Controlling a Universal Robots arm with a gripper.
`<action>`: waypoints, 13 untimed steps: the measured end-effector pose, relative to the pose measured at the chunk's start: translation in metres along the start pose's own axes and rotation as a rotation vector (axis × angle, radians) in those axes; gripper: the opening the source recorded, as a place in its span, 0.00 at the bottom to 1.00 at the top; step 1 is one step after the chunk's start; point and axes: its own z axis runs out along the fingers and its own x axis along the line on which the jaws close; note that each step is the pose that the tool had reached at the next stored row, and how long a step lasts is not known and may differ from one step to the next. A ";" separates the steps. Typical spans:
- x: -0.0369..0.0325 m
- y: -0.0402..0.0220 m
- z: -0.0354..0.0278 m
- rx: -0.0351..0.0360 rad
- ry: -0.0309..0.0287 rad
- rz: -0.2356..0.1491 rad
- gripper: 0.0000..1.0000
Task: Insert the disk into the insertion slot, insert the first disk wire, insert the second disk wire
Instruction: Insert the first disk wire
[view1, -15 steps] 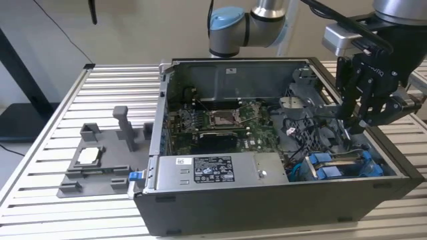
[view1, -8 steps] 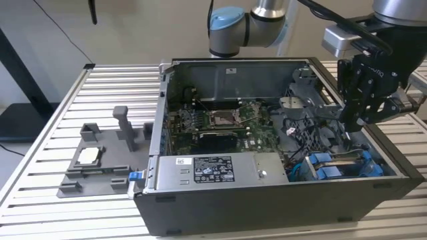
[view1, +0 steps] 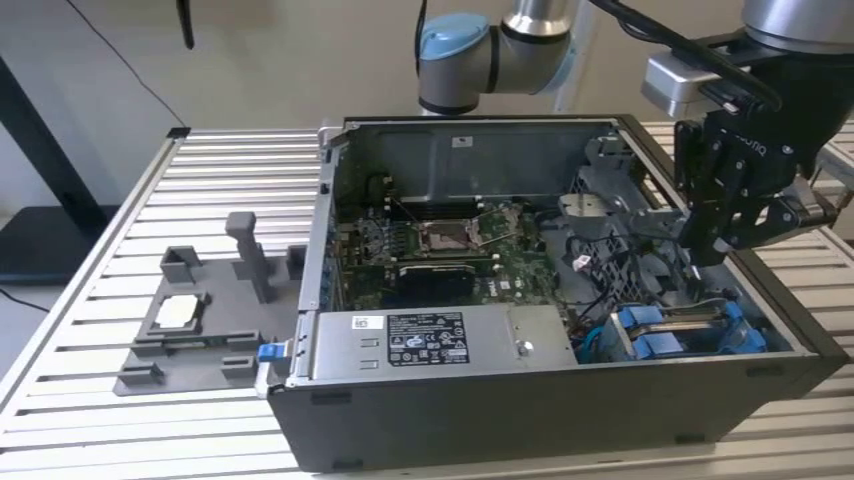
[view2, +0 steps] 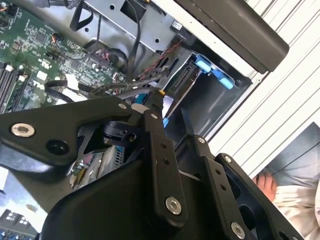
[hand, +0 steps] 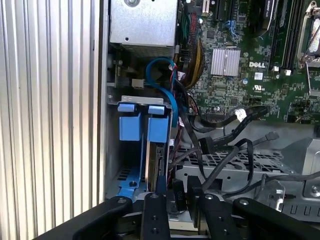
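Step in hand, by my reading: seating a disk wire, since the disk (hand: 159, 162) already sits on edge in the slot (hand: 142, 100), its blue tabs toward the open side of the case (view1: 534, 420).

Gripper (hand: 172, 189): fingers part open and empty, close to a small black plug (hand: 179, 194) with wire trailing from it. The plug doesn't look held yet, though it is partly hidden behind the fingers, so I take it as probable.

Position: in the first wrist view the plug hangs just beside the disk's near edge, close but apart. In the exterior view the gripper stands over the corner of the case that holds the slot.

To do it well:
- Square the plug to the disk's socket before pressing; a tilted plug will jam.
- Push along the socket's axis only, gently.
- Keep the loose black cables off the fingers; several loop near the slot.
- Avoid bearing on the blue tabs.
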 end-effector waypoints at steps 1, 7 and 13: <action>-0.0001 0.0004 0.0001 0.0001 0.0000 0.000 0.31; -0.0018 0.0022 0.0010 0.0007 0.0002 0.001 0.31; -0.0068 0.0023 0.0022 0.0016 0.0007 0.002 0.22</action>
